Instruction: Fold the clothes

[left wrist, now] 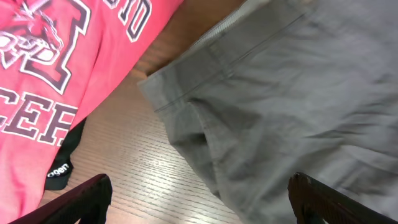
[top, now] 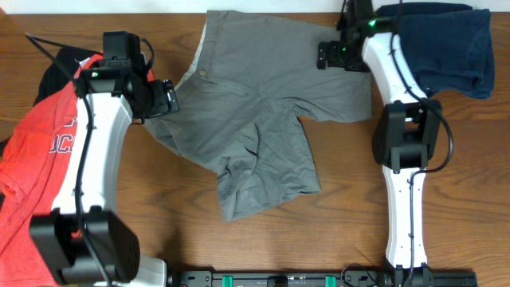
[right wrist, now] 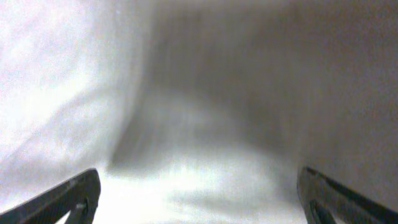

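The left gripper (left wrist: 199, 190), fingers spread wide and holding nothing, hangs over the left edge of the wrinkled grey shorts (top: 255, 112). The right gripper (right wrist: 199, 183), fingers also apart, sits close over the shorts' upper right corner. Left of the shorts, the red T-shirt (left wrist: 56, 68) shows white letters "CER". A black garment (left wrist: 62, 168) beside it reads "open". A navy garment (top: 446, 40) lies right of the shorts.

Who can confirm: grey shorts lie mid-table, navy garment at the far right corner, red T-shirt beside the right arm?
Wrong side: the overhead view shows the red T-shirt beside the left arm. The grey shorts and navy garment are as stated.
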`<state>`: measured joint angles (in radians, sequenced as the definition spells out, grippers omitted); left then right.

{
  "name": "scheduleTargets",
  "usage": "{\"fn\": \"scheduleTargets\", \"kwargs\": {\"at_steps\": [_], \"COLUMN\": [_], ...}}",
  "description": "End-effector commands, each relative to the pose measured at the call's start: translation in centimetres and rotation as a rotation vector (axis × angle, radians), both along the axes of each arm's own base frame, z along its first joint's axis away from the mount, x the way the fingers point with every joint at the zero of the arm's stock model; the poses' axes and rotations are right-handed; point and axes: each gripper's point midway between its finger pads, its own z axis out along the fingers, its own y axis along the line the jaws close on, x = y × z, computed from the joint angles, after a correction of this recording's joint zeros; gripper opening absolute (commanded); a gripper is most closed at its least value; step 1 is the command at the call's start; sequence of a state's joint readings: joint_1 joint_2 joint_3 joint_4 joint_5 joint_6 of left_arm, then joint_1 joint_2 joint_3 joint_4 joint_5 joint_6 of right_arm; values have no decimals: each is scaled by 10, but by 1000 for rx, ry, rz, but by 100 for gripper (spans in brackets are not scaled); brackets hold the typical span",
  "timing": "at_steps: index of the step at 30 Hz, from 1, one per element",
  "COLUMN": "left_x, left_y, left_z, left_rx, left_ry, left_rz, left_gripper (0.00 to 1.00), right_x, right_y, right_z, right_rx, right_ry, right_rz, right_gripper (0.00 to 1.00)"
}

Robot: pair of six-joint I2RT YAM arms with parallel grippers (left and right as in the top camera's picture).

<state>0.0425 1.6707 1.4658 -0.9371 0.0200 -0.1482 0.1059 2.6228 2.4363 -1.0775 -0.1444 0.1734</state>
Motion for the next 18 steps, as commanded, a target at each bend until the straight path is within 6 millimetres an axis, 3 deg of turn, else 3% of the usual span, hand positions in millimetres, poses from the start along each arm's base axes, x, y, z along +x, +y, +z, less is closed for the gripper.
{"fn": "scheduleTargets", "kwargs": {"at_steps": [1, 5, 7, 10, 13, 18], "left_x": [-4, -1, 2, 10, 13, 17], "left_y": [9, 15, 17, 22, 25, 26], "left_z": [-34, -69, -83, -111, -130, -145], "left_rx": [11, 16, 13, 8, 5, 2], "left_ry": [99, 184, 204, 231, 255, 263], "left_rz": [-16, -48, -42, -32, -25, -16], "left_gripper": [92, 92, 92, 92, 90, 81], "right_x": [-3, -43, -61, -92, -113, -137], "right_y": [22, 45, 51, 58, 67, 105], "right_z": [72, 129, 145, 164, 177, 205], "right_rx": [114, 145, 133, 84, 54, 61], "right_ry": [-55, -39, -16, 27, 52, 7], "right_rz": [68, 207, 228, 251, 268, 336], "right_gripper": [99, 99, 97, 89, 89, 85]}}
